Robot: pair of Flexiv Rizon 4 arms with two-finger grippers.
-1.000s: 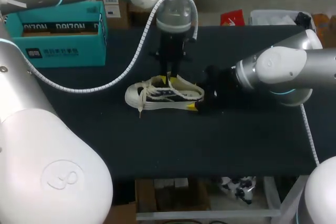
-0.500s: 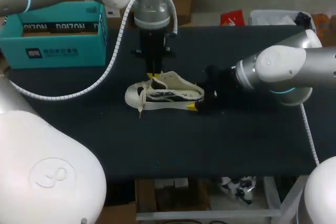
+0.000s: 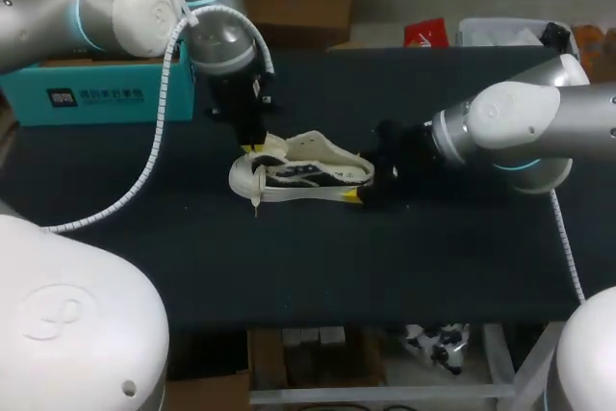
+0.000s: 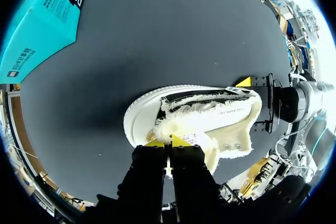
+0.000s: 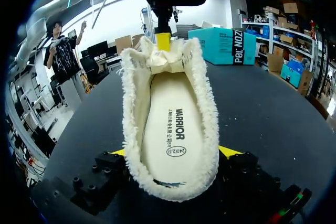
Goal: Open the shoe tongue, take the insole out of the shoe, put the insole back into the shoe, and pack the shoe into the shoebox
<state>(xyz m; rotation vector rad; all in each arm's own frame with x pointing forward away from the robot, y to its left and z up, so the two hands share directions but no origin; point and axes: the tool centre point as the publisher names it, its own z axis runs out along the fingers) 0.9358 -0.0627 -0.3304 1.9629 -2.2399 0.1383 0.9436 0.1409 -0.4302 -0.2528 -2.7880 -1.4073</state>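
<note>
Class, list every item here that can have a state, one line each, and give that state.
shoe: upright on its sole, heel clamped, mouth spread open.
tongue: folded forward toward the toe, pinched.
insole: lying flat inside the shoe.
shoebox: on the table, apart from the shoe; open.
left gripper: shut on the tongue.
right gripper: shut on the shoe at its heel.
</note>
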